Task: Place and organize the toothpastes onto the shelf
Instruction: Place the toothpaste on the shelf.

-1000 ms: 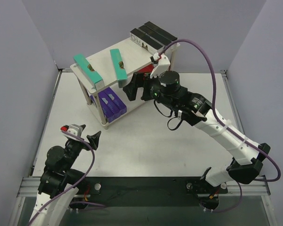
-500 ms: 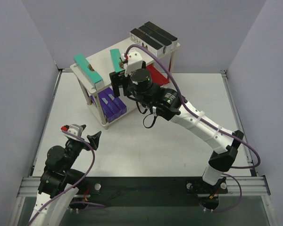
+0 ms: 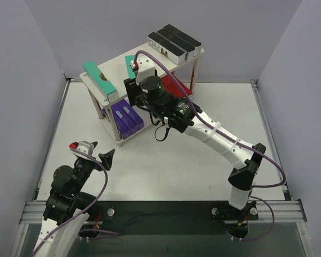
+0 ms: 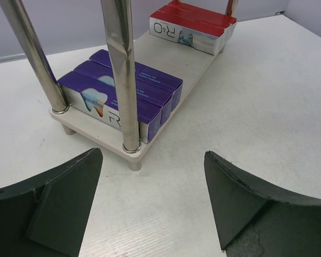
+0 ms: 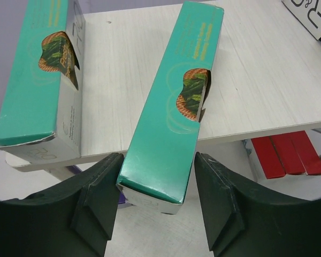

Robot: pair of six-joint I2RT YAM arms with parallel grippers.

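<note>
On the shelf (image 4: 195, 75), the red carton (image 4: 182, 33) on the low board has a white end with big letters like "R" and "O" and a dot between them. At the other end of that board, the front purple carton (image 4: 104, 99) shows a big "R" beside a tooth picture. Up on the top board, the black carton (image 5: 310, 13) shows part of an "R" on its white end. The print on the teal carton (image 5: 174, 96) is too small to read
</note>
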